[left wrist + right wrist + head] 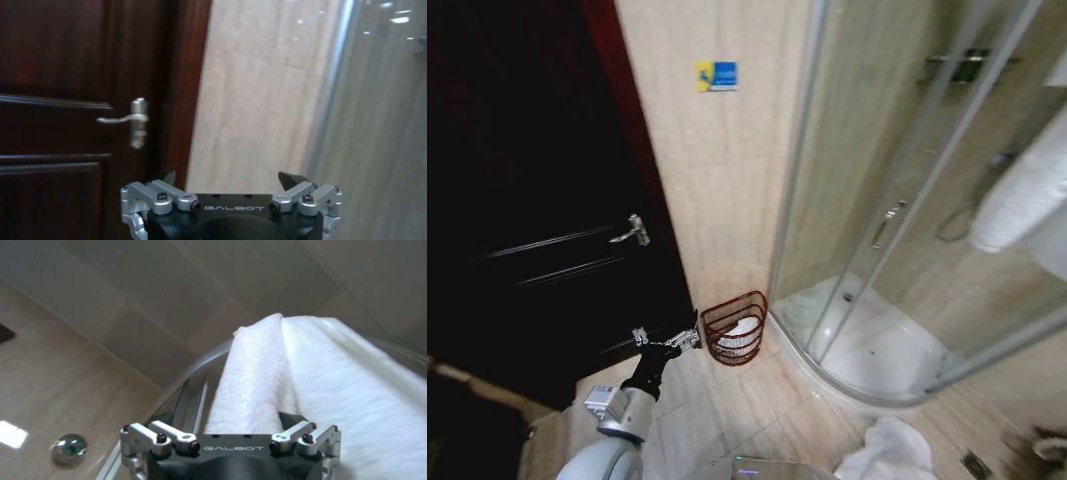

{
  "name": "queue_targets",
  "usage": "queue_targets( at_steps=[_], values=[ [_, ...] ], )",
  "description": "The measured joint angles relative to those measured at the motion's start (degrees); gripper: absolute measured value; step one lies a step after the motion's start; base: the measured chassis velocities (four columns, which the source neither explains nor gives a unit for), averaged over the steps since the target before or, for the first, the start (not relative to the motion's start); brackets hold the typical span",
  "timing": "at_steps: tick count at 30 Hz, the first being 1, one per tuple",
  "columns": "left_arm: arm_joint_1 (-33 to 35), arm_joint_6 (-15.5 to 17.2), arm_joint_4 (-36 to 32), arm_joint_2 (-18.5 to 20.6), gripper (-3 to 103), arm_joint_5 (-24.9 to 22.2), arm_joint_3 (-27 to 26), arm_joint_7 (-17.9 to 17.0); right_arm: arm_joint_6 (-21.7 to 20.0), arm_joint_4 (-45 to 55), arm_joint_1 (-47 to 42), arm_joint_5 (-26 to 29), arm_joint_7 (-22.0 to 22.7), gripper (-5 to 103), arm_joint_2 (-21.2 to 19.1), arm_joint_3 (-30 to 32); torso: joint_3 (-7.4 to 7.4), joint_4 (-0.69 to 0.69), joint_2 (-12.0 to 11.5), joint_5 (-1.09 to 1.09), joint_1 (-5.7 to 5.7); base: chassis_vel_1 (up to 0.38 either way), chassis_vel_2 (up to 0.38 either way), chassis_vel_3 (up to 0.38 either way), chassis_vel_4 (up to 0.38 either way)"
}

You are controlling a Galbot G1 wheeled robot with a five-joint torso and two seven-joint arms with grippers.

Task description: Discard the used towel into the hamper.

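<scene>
The used towel [320, 370] is white and hangs folded over the curved top rail of the shower enclosure. My right gripper [230, 417] stands open against it, with a fold of the towel between its fingers. In the head view the towel [1027, 190] hangs high at the right. The hamper [727, 318], a small reddish-brown slatted basket, stands on the floor against the tiled wall by the door, with something white inside. My left gripper [672, 340] hovers just left of the hamper, well above the rim. In its own wrist view the left gripper [230, 177] is open with nothing in it.
A dark wooden door [537, 200] with a silver lever handle [133, 120] fills the left. The glass shower enclosure [877, 200] and its white tray [877, 355] take the right. A white cloth [887, 450] lies on the tiled floor near the front.
</scene>
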Motion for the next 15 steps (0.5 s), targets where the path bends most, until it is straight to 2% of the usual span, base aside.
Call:
queue_targets(
  at_steps=[1,2,3,4,7,11,15],
  values=[
    [0.00,0.00,0.00,-0.01,100,0.00,0.00,0.00,-0.37,-0.55,1.56,-2.12,0.76,100,0.31,-0.91,-0.01,0.02,-0.03,-0.02,0.00,0.086,0.081,0.105,0.069],
    [0.00,0.00,0.00,0.00,100,0.00,0.00,0.00,-1.21,-1.74,4.35,-7.06,1.72,100,0.89,-1.81,-0.02,0.02,-0.05,0.00,0.00,0.034,0.062,0.057,0.069],
    [0.00,0.00,0.00,0.00,100,0.00,0.00,0.00,-1.58,-2.20,5.43,-9.75,1.99,100,1.03,-1.83,-0.03,0.01,-0.05,0.00,-0.01,0.034,0.062,0.029,0.030],
    [0.00,0.00,0.00,0.00,100,0.00,0.00,0.00,-1.58,-2.20,5.43,-9.75,1.99,100,1.03,-1.83,-0.03,0.01,-0.05,0.00,-0.01,0.034,0.062,0.029,0.030],
    [0.00,0.00,0.00,0.00,100,0.00,0.00,0.00,-2.70,-1.88,5.24,-16.35,2.14,100,0.13,1.17,-0.06,-0.07,-0.05,0.02,-0.04,0.000,0.000,0.000,0.000],
    [0.00,0.00,0.00,0.00,100,0.00,0.00,0.00,-3.43,-0.44,1.12,-17.50,2.02,100,-2.01,4.77,-0.06,-0.08,-0.03,0.03,-0.06,0.000,0.000,0.000,0.000],
    [0.00,0.00,0.00,0.00,100,0.00,0.00,0.00,-3.16,-2.01,0.63,-16.65,2.01,100,-2.85,5.29,-0.05,-0.05,-0.02,0.02,-0.05,0.000,0.000,0.000,0.000]
  ],
)
